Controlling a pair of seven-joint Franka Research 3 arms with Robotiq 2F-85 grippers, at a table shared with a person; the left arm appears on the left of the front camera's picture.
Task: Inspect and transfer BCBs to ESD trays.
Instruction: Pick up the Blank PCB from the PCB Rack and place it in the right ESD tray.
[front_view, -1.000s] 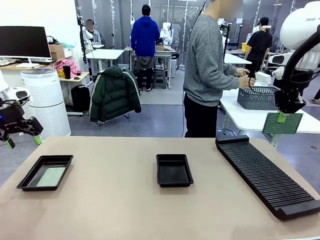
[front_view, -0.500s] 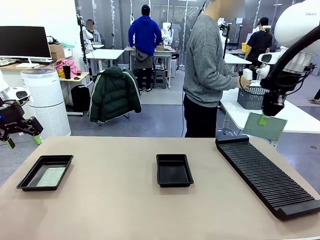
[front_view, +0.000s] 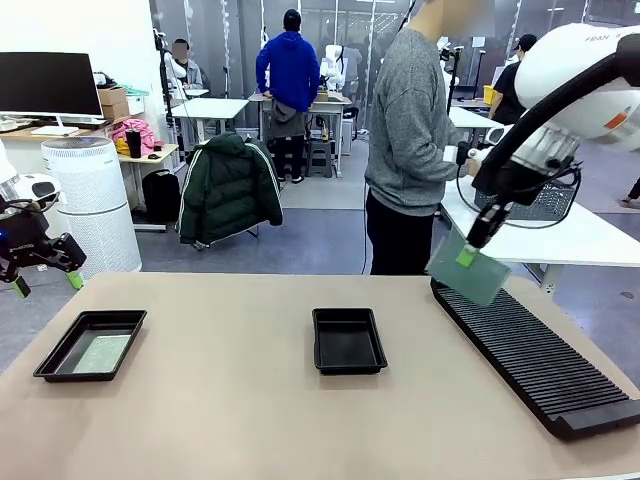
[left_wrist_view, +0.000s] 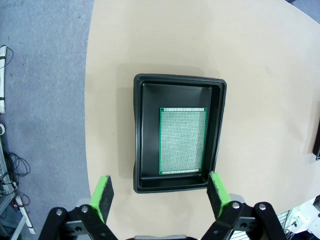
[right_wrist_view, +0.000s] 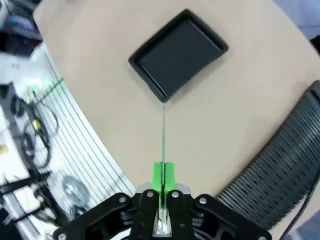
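Observation:
My right gripper (front_view: 466, 256) is shut on the top edge of a green BCB (front_view: 470, 270), which hangs tilted in the air above the far end of the black slotted rack (front_view: 530, 350). In the right wrist view that BCB (right_wrist_view: 163, 137) shows edge-on between the shut fingers (right_wrist_view: 163, 176), with an empty ESD tray (right_wrist_view: 178, 54) on the table beyond it. The same tray (front_view: 348, 340) sits at the table's middle. A second ESD tray (front_view: 91, 344) at the left holds a BCB (left_wrist_view: 183, 140) lying flat. My left gripper (front_view: 45, 282) hangs open high over that tray (left_wrist_view: 177, 132), its green pads (left_wrist_view: 102, 195) spread wide.
A person in a grey sweater (front_view: 408, 130) stands at the far side, turned toward a white side table (front_view: 520, 235) with a grey basket. The table's rounded edges drop to grey floor. Bare tan tabletop (front_view: 220, 400) lies between the trays.
My right arm has swung left and down, carrying the BCB from off to the right of the rack's far end to above that end. The left arm has stayed still.

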